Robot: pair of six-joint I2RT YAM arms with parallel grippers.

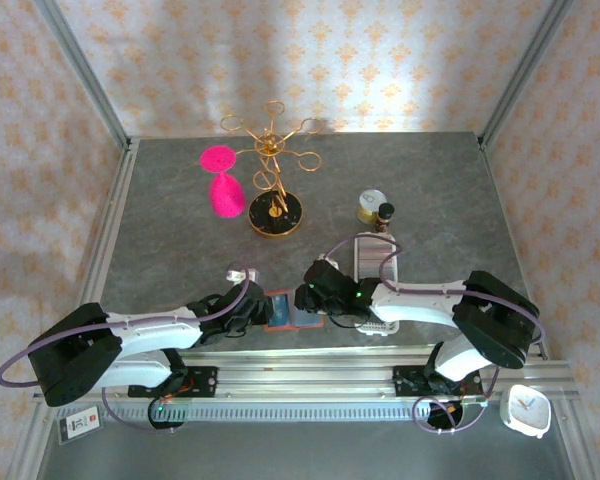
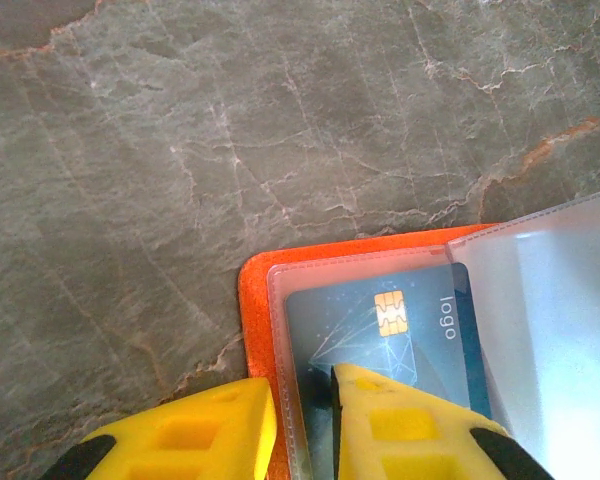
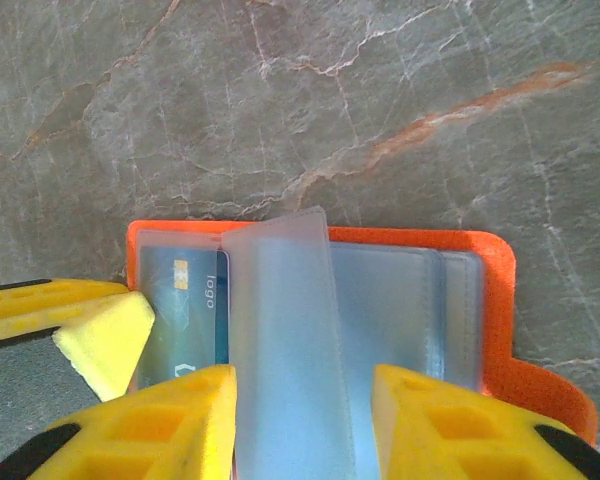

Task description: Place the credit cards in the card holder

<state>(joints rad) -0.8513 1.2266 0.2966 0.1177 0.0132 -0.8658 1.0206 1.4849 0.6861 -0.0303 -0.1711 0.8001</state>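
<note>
The step in hand looks like opening up a free pocket: the card holder (image 2: pixel 255 300) lies spread open on the counter (image 2: pixel 180 150) at its near edge, between the two arms, orange cover down and clear sleeves up. One blue card (image 2: pixel 380 340) with a chip already sits in the leftmost sleeve. The left pincer (image 2: pixel 303 385) is nearly closed astride the holder's left edge, sleeve rim and orange border in the narrow gap, so it appears to clamp the holder and pin it in place. The right pincer (image 3: pixel 300 380) stands part open with a raised clear leaf (image 3: pixel 280 300) between its fingers; whether it grips that leaf or merely props it, I cannot tell. Beyond the right arm a white tray (image 1: pixel 375 258) lies on the counter; any cards in it are too small to make out. Next, I judge, the leaf must be laid over to bare an empty pocket, the left clamp holding firm, then the right arm must fetch another card and slide it in squarely.
</note>
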